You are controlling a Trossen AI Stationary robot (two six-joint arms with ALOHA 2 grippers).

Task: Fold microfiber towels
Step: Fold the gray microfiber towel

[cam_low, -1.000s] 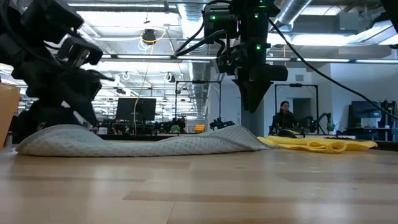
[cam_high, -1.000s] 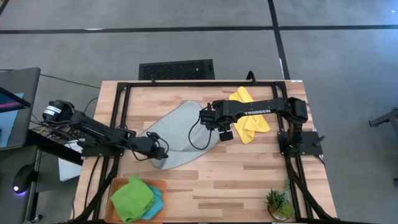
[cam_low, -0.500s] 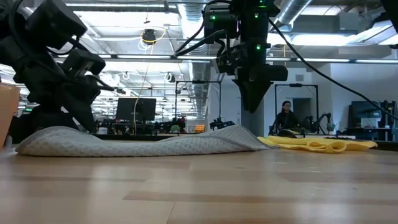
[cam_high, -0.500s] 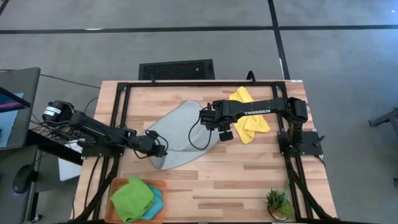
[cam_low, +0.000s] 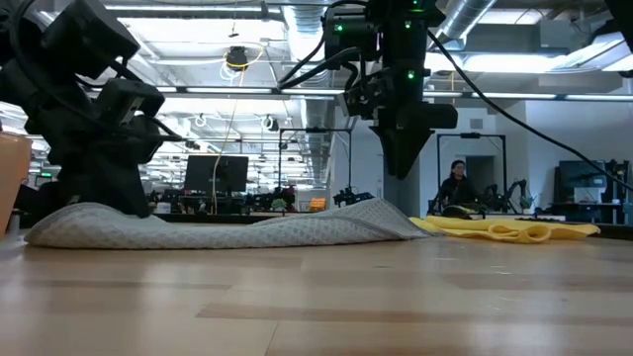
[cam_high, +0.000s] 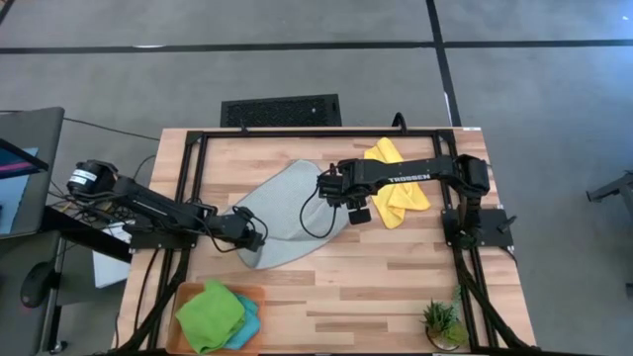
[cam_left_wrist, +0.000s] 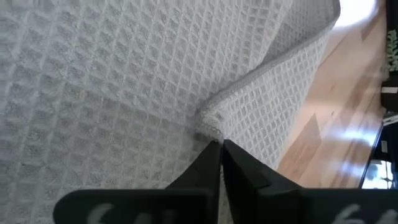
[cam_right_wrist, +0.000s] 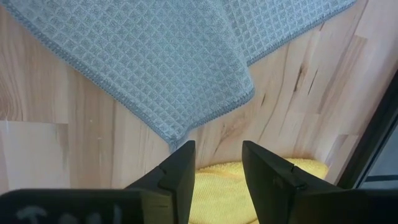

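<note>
The light grey towel point(cam_high: 285, 210) lies loosely folded over on the table's middle left. My left gripper point(cam_high: 259, 238) is down on its near left part, shut on it. My right gripper point(cam_high: 355, 211) hangs open above the towel's right corner point(cam_right_wrist: 181, 138) and touches nothing; in the low view it hovers clear of the cloth point(cam_low: 401, 158). The yellow towel point(cam_high: 397, 184) lies rumpled at the far right. The green towel point(cam_high: 210, 313) lies on the teal one point(cam_high: 247, 324) in the orange tray point(cam_high: 259, 294). My left gripper pinches the grey towel's hemmed corner point(cam_left_wrist: 210, 122) on the upper, folded-over layer, between its two shut fingers point(cam_left_wrist: 209, 163). The fingers slant down onto it from the table's left. The cloth lies slack on the layer beneath and on the table.
A small potted plant point(cam_high: 442, 321) stands at the near right corner. The black frame rails point(cam_high: 198, 178) run along the table's left and right sides. Bare wood point(cam_high: 376, 277) lies near of the grey towel.
My left gripper has come down onto the grey towel's near left part and shut on its hem. The towel lies as before. My right gripper has kept still.
</note>
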